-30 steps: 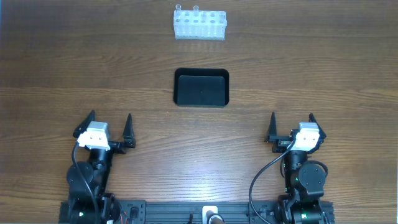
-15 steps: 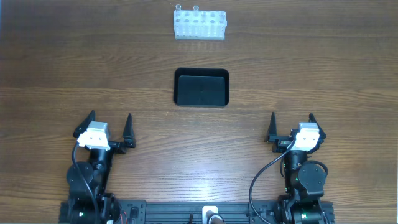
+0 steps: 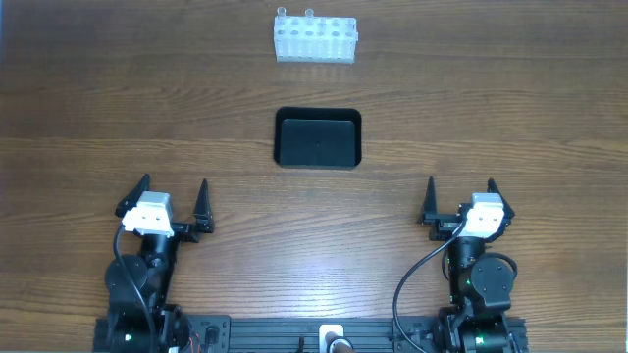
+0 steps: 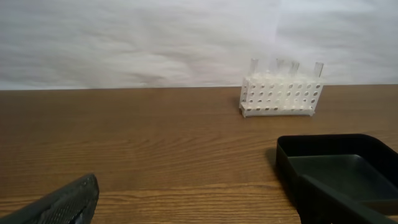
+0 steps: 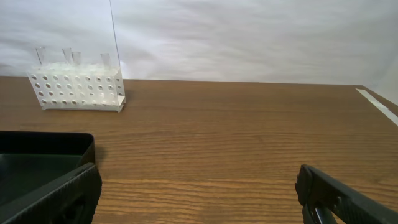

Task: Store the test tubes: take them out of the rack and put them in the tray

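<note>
Tubes upright in rack, far ahead of both tools; tray nearer. Left tool, right tool released. First pick not begun; next: reach rack, pinch one tube.

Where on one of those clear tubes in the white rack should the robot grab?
Probably by the bare top of a tube poking above the rack, coming from above: tubes stand upright, their lower parts sunk in the rack.
</note>
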Tool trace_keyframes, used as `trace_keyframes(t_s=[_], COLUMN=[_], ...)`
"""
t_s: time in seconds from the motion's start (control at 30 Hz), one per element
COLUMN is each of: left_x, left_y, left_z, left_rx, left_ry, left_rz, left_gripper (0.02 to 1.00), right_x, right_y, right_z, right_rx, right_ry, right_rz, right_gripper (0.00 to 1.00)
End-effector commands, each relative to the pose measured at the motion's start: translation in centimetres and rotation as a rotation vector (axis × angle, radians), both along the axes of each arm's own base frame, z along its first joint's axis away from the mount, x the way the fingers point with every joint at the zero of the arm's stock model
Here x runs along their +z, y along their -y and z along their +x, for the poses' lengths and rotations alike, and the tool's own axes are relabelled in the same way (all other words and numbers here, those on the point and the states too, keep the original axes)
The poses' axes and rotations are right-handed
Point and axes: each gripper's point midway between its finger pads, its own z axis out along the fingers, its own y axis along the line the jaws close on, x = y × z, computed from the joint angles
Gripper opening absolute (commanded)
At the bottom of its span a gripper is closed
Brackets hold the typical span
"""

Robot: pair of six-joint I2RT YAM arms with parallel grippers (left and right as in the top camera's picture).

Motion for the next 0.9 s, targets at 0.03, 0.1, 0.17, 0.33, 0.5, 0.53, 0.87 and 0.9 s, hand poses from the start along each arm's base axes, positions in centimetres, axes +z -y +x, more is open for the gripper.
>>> trace_keyframes(t_s=[0.03,0.1,0.17,0.33,0.5,0.53,0.87,0.9], left_x=[-0.3,-0.3,-0.3,1.4,6.0,7.0,13.3,13.4], left_y=[-0.3,-0.4,-0.4,-0.3,0.8,1.2,6.1,6.8], left_z=[0.0,0.0,0.0,0.4,2.0,2.5,13.6,15.1], left_rx=[0.017,0.021,0.020,0.017,-0.041,-0.058,-0.169,-0.174], left_ry=[-0.010,-0.012,-0.011,0.055,0.194,0.212,0.096,0.065], left_rz=[0.009,0.009,0.009,0.007,0.012,0.011,0.006,0.008], left_gripper=[0.998,1.000,0.998,1.000,1.000,1.000,1.000,1.000], right_x=[-0.4,-0.4,-0.4,-0.4,-0.4,-0.4,-0.4,-0.4], right_y=[0.4,0.4,0.4,0.4,0.4,0.4,0.4,0.4], right_z=[0.0,0.0,0.0,0.0,0.0,0.0,0.0,0.0], right_rx=[-0.021,-0.021,-0.021,-0.021,-0.021,-0.021,-0.021,-0.021], right_ry=[-0.011,-0.011,-0.011,-0.011,-0.011,-0.011,-0.011,-0.011], right_rz=[0.000,0.000,0.000,0.000,0.000,0.000,0.000,0.000], right_gripper=[0.991,0.991,0.993,0.991,0.993,0.991,0.993,0.991])
